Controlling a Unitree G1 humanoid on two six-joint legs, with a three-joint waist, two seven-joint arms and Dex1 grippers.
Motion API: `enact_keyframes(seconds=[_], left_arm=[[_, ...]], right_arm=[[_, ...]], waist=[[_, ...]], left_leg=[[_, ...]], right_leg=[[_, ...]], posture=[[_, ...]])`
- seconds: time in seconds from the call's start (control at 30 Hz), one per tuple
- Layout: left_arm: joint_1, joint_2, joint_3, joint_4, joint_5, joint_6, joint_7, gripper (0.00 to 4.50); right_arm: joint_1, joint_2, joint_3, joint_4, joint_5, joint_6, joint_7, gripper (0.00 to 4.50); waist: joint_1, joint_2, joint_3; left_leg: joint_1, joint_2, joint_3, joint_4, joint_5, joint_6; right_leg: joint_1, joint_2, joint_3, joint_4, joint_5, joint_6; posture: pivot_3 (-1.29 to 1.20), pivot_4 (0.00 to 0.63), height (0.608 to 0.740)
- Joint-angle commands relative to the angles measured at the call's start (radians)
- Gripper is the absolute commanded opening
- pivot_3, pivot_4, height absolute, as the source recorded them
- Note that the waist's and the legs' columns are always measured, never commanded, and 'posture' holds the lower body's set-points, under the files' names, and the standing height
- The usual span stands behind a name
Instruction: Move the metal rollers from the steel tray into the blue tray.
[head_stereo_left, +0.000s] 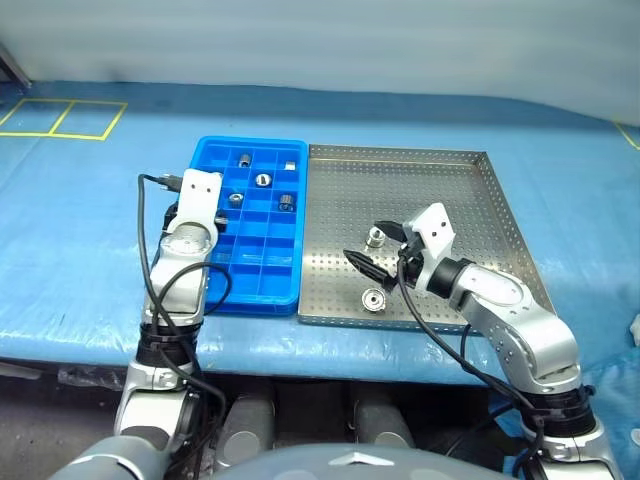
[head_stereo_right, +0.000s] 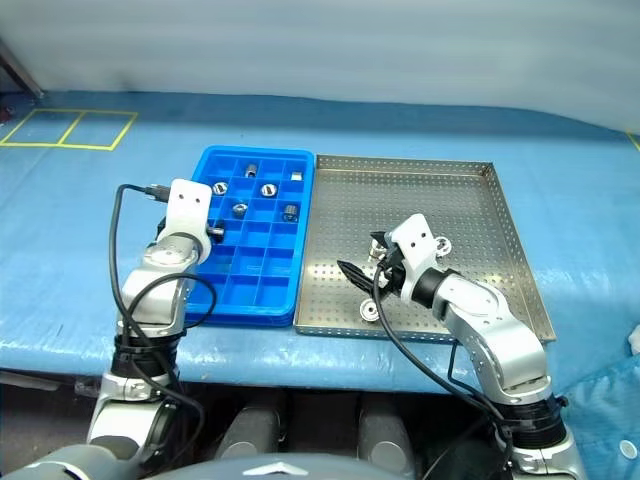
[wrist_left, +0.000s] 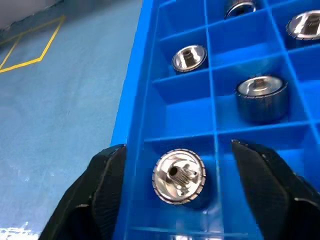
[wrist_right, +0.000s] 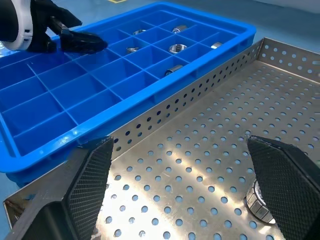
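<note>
Blue-covered table: right gripper (head_stereo_left: 385, 243), fingers apart, empty, over steel tray (head_stereo_left: 470, 190); two metal rollers (head_stereo_left: 375, 299) flank it, nearer this arm. Left gripper (wrist_left: 175, 170) parted over blue tray (head_stereo_left: 215, 160), roller beneath.

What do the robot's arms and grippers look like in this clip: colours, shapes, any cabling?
Both arms are built of rounded silver-grey segments with black joint rings. Each wrist carries a white angular housing, and a black cable loops loosely alongside each arm. The left gripper and right gripper each have two black fingers, wedge-shaped with a fine diamond-textured pad surface. No markings are legible.
</note>
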Motion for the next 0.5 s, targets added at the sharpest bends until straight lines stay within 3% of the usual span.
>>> enact_keyframes(seconds=[0.03,0.13,0.23,0.37,0.5], left_arm=[[-0.045,-0.021,-0.002,-0.035,-0.017,-0.056,-0.004,3.75],[-0.072,-0.057,-0.040,-0.082,-0.179,-0.092,-0.195,3.75],[-0.068,-0.024,-0.124,-0.135,-0.359,-0.082,-0.461,3.75],[-0.073,0.095,-0.319,-0.120,-0.391,-0.126,-0.662,3.75],[-0.094,0.154,-0.450,-0.063,-0.385,-0.177,-0.772,3.75]], right_arm=[[0.006,-0.006,-0.031,-0.039,-0.002,-0.025,-0.012,4.50],[0.035,-0.046,-0.059,-0.055,-0.022,-0.008,-0.022,4.50],[0.068,-0.099,-0.087,-0.075,-0.025,0.026,-0.020,4.50],[0.138,-0.184,-0.134,-0.129,-0.018,0.056,0.009,4.50],[0.206,-0.239,-0.181,-0.160,-0.042,0.068,-0.005,4.50]], waist=[[-0.001,0.000,0.000],[-0.003,0.000,0.000],[-0.001,0.000,0.000],[-0.017,0.000,0.000],[-0.037,0.001,0.000]], left_leg=[[0.000,0.000,0.000,0.000,0.000,0.000],[0.000,0.000,0.000,0.000,0.000,0.000],[-0.001,-0.001,0.001,0.000,0.000,0.000],[0.000,-0.001,0.002,-0.001,0.000,0.000],[0.001,0.000,0.003,0.000,0.000,0.000]], right_leg=[[0.000,0.000,0.000,0.000,0.000,0.000],[0.000,0.000,0.000,0.000,0.000,0.000],[0.000,-0.001,0.000,0.000,0.000,0.000],[0.000,-0.001,0.001,-0.001,-0.001,-0.001],[-0.001,-0.001,0.001,0.000,-0.001,-0.001]], posture=[[0.01,0.150,0.740],[0.00,0.150,0.740],[-0.02,0.150,0.740],[-0.06,0.150,0.740],[-0.08,0.150,0.740]])
